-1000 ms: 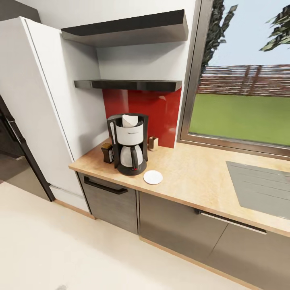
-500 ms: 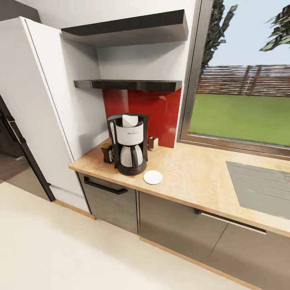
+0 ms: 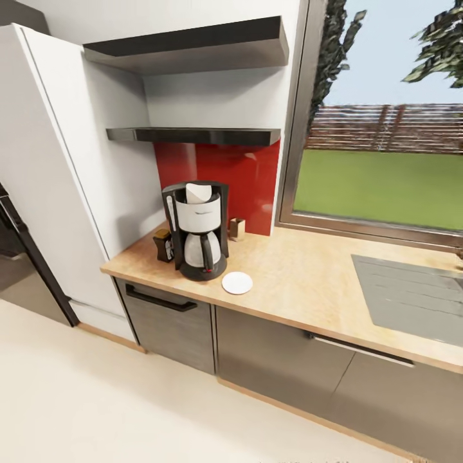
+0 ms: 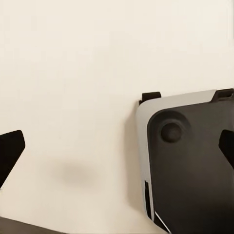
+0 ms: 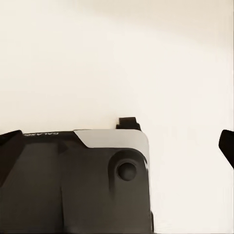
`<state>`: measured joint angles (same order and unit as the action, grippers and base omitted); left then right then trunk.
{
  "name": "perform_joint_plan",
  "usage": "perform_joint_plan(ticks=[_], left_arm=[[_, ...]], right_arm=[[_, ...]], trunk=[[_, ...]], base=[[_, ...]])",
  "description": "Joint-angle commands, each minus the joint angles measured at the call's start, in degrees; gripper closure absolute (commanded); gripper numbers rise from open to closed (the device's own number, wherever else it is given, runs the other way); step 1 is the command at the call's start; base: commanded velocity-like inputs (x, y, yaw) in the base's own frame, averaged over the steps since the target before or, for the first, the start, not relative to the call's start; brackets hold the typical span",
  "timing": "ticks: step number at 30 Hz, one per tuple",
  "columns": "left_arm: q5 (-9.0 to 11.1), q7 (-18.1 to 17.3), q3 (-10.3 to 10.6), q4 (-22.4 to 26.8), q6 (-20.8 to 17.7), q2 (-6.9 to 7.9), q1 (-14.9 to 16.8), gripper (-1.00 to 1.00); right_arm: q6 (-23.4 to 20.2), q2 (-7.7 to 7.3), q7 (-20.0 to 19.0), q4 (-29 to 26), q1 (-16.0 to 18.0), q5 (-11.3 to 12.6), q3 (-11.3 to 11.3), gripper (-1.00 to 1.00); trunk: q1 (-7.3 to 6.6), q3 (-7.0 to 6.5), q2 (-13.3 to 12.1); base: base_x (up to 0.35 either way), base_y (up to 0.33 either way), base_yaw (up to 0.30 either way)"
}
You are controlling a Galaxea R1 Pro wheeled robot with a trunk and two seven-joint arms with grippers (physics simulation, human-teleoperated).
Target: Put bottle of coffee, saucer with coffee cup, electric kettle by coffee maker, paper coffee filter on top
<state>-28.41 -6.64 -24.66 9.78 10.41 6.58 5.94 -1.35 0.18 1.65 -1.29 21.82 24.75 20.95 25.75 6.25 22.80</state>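
Both claws hang spread open and empty over the pale floor [image 4: 73,73], the left gripper [image 4: 117,146] and right gripper [image 5: 117,144] each above the robot's base [image 5: 73,185].

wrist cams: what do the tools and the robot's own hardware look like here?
Left tool and right tool: black, tapered fingertips at the frame edges, widely spaced. Below each sits the robot's base, dark with a rounded silver-grey rim, a round black knob and small white lettering, over cream floor. No cables visible.

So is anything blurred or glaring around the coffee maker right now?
Head view: coffee maker and saucer are sharp and evenly lit, with soft shadows; the black shelf is glossy but shows no harsh glare. Both wrist views: plain pale floor, with a faint shadow smudge in the left one.
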Motion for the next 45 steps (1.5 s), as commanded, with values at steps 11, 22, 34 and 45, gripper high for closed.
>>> perform_joint_plan(ticks=[11, 22, 34, 45], left_arm=[[-0.4, -0.3, -0.5, 0.0, 0.1, -0.03, 0.0, -1.0], [-0.3, -0.2, -0.6, 0.0, 0.1, -0.44, 0.0, -1.0], [-0.2, -0.2, -0.6, 0.1, 0.5, -0.43, 0.0, -1.0], [0.2, -0.1, -0.7, 0.0, 0.4, -0.43, 0.0, -1.0]], right_arm=[[-0.1, -1.73, 0.1, -0.1, -2.6, 0.7, 0.4, -1.0], [0.1, -2.2, 0.1, -0.1, -2.7, 0.8, 0.4, -1.0], [0.2, -2.11, 0.1, -0.1, -2.7, 0.8, 0.5, -1.0], [0.2, -2.02, 0.1, -0.1, -2.7, 0.8, 0.4, -1.0]], trunk=[[0.03, 0.13, 0.1], [0.03, 0.47, 0.1], [0.03, 1.05, 0.1], [0.03, 1.36, 0.1]], base=[[0.0, 0.0, -0.277], [0.027, -0.033, -0.279], [0.105, -0.228, -0.268], [-0.018, -0.27, -0.277]])
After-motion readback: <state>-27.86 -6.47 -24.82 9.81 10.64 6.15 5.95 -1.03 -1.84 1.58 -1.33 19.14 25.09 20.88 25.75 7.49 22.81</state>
